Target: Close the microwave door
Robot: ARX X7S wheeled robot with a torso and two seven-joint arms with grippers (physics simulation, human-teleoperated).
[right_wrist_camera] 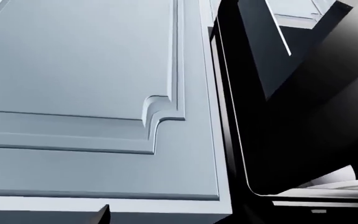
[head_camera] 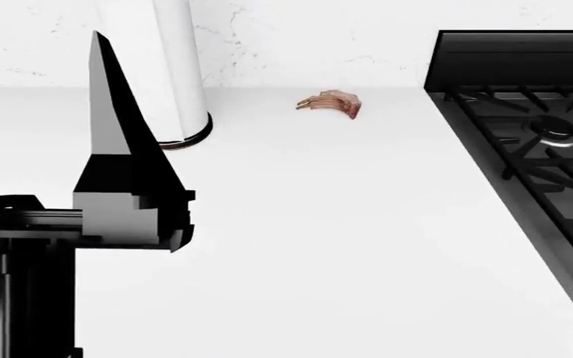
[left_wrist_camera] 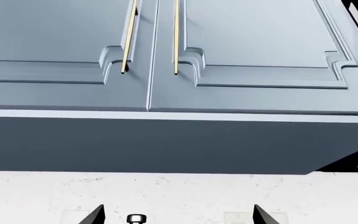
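The left gripper (left_wrist_camera: 175, 215) shows in its wrist view only as two dark fingertips (left_wrist_camera: 93, 216) set well apart, so it stands wide with nothing between them; a small metal fitting (left_wrist_camera: 136, 218) sits between the tips at the frame's edge. Beyond the tips lies a white marbled wall (left_wrist_camera: 179, 191), then the dark underside of a blue-grey upper cabinet (left_wrist_camera: 166, 144), and past it two panelled cabinet doors (left_wrist_camera: 61, 42) that meet at a seam, each with a thin brass handle (left_wrist_camera: 128, 37) beside that seam. Of the right gripper only one dark fingertip (right_wrist_camera: 98, 215) enters its wrist view, so I cannot tell how wide it stands. Past it is another panelled cabinet door (right_wrist_camera: 92, 93), and just beside that door's edge a glossy black microwave door (right_wrist_camera: 291, 121) with a rounded corner stands swung out. In the head view the left arm (head_camera: 117, 194) rises over a white counter (head_camera: 346, 246); a white cylinder (head_camera: 182, 74) stands at the back, a small reddish piece of meat (head_camera: 331, 103) lies near it, and a black stove (head_camera: 536, 149) is at the right. No writing or label can be read anywhere.
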